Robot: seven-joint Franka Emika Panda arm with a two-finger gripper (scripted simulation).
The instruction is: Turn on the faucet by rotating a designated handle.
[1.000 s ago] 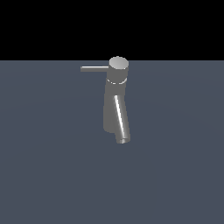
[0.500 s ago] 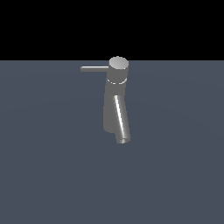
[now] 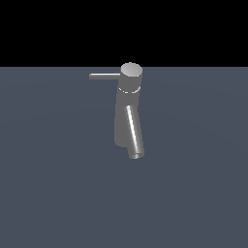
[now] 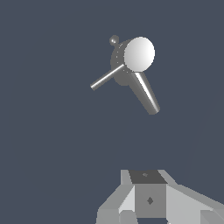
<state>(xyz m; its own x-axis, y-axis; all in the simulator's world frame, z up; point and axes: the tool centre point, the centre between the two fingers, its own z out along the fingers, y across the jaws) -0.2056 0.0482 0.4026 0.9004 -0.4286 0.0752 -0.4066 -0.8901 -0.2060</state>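
- The faucet (image 3: 129, 114) stands alone on the flat grey bench (image 3: 48, 184), about midway between its edges in the exterior view, its slanted spout (image 3: 134, 135) reaching down toward the viewer.
- The handle (image 3: 104, 76) projects sideways from the round cap (image 3: 131, 70), toward the exterior view's left; nothing touches it.
- In the wrist view the tool (image 4: 151, 205) shows its fingers, well apart from the faucet; its fingertips are in frame, but I cannot tell whether it is open or closed.
- Judged from this, the task is at its start: approach, contact and rotation are all left to do, and no water shows either way.
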